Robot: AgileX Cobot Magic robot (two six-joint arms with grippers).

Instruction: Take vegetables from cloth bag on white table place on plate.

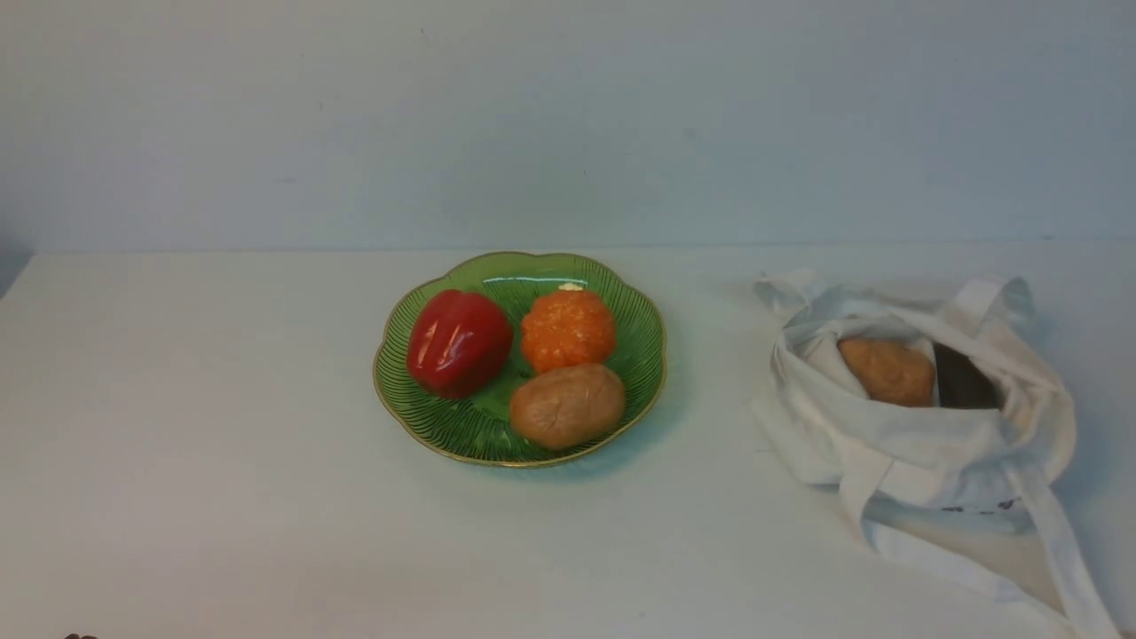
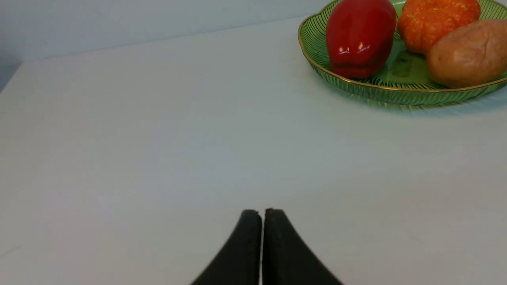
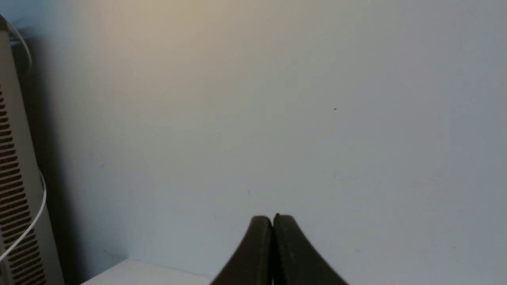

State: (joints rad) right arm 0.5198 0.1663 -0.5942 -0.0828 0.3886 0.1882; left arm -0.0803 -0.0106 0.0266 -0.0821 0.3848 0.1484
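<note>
One potato (image 1: pixel 566 406) was seen on the plate (image 1: pixel 524 269) at centre frame; a second potato (image 1: pixel 886 371) was seen in the bag (image 1: pixel 914 439) at right. It was judged that a gripper must next be opened and reached into the bag. The left gripper (image 2: pixel 262 211) and right gripper (image 3: pixel 273 218) were pressed together, empty. The table (image 1: pixel 177 399) was backed by a plain wall (image 1: pixel 568 115).

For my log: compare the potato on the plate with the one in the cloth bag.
The plated potato lies exposed on the plate; the bagged potato sits partly covered inside the cloth bag. The plated one looks browner, the bagged one more orange. Both are oval, matte.
</note>
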